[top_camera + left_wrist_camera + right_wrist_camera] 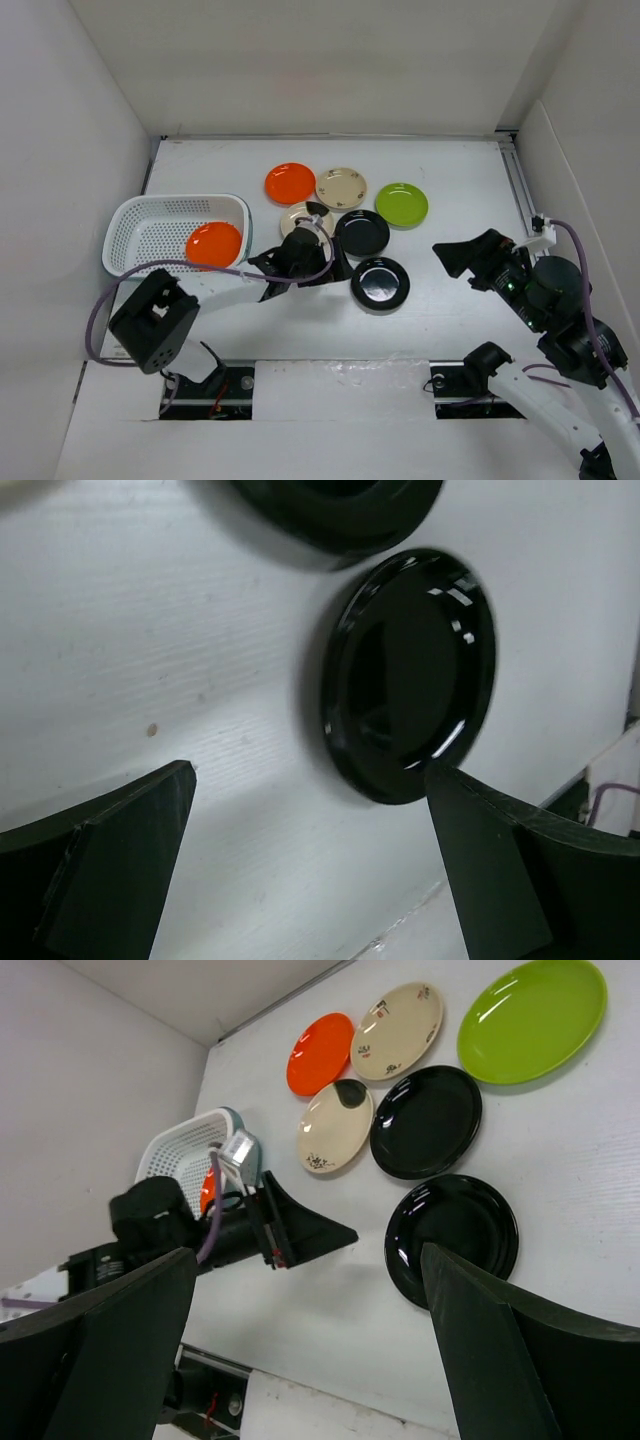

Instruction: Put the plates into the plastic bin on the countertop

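Note:
The plastic bin (150,222) stands at the left of the countertop (450,170) with one orange plate (214,244) inside. Outside it lie an orange plate (290,183), two beige plates (341,187) (296,215), a lime green one (401,204) and two black ones (362,233) (380,284). My left gripper (330,250) hangs open and holds nothing, just right of the bin, with the nearer black plate (410,675) beyond its fingertips. My right gripper (460,258) is open and holds nothing, to the right of the black plates (452,1240).
White walls close the countertop at the back and on both sides. A rail (520,185) runs along the right edge. The left arm's purple cable (110,300) loops in front of the bin. Both arm bases sit at the near edge.

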Tool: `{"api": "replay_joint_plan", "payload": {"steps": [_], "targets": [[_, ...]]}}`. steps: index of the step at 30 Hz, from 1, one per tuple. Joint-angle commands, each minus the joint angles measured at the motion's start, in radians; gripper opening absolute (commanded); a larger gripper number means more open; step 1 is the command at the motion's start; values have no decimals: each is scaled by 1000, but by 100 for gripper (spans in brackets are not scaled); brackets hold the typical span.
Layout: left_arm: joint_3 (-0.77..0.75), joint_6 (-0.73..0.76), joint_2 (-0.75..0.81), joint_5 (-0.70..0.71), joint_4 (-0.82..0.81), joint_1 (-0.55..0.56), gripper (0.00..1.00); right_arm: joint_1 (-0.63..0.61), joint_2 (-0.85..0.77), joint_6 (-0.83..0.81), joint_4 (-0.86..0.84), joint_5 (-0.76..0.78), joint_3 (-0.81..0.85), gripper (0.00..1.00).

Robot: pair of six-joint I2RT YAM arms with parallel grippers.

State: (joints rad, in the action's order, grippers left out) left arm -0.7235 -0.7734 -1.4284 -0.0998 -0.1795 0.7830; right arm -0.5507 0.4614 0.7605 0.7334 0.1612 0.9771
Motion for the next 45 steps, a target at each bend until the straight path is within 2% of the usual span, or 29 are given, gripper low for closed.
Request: {"api": "replay_joint_plan", "payload": {"steps": [1, 5, 9, 10, 14, 15, 16, 22, 25, 28, 29, 31, 32, 35, 36, 39, 40, 45], "targets": [[41, -29, -64, -89, -187, 4, 100, -5, -24, 10, 0, 6, -9, 100], [61, -29, -153, -133, -261, 15, 98, -5, -35, 10, 26, 27, -9, 100], [27, -17, -273, -192, -282, 15, 88, -5, -55, 19, 35, 28, -9, 100], [27, -17, -294, -201, -282, 15, 81, -5, -55, 29, 35, 28, -9, 100], [18, -26, -343, -201, -282, 15, 68, -5, -55, 30, 35, 28, -9, 100], [18, -35, -355, -192, -282, 15, 54, -5, -55, 30, 35, 28, -9, 100], [18, -35, -356, -175, -266, 15, 46, -5, -55, 39, 35, 28, -9, 100], [-11, -18, -385, -127, -195, 15, 0, -5, -55, 39, 26, 28, -18, 100], [-36, 5, -325, -132, -155, 15, 0, -5, -55, 39, 26, 28, -18, 100], [-24, 16, -201, -115, -91, 15, 0, -5, -55, 39, 26, 28, -18, 100], [-42, 16, -111, -74, -13, 15, 0, -5, -55, 39, 26, 28, -18, 100], [-91, 25, -25, -28, 73, -14, 0, -5, -55, 39, 26, 28, -18, 100], [-115, 35, 40, 16, 177, -40, 0, -5, -55, 39, 17, 28, -18, 100], [-181, 48, 124, 28, 299, -213, 0, -5, -55, 39, 3, 28, -28, 100], [-191, 62, 178, 28, 317, -314, 0, -5, -55, 39, -11, 18, -38, 100], [-221, 62, 261, 37, 389, -479, 0, -5, -55, 30, -38, 9, -51, 100], [-221, 62, 281, 54, 403, -589, 0, -5, -55, 20, -38, 0, -51, 100], [-192, 5, 321, 121, 449, -873, 0, -5, -24, 11, -92, -37, -69, 100]]}}
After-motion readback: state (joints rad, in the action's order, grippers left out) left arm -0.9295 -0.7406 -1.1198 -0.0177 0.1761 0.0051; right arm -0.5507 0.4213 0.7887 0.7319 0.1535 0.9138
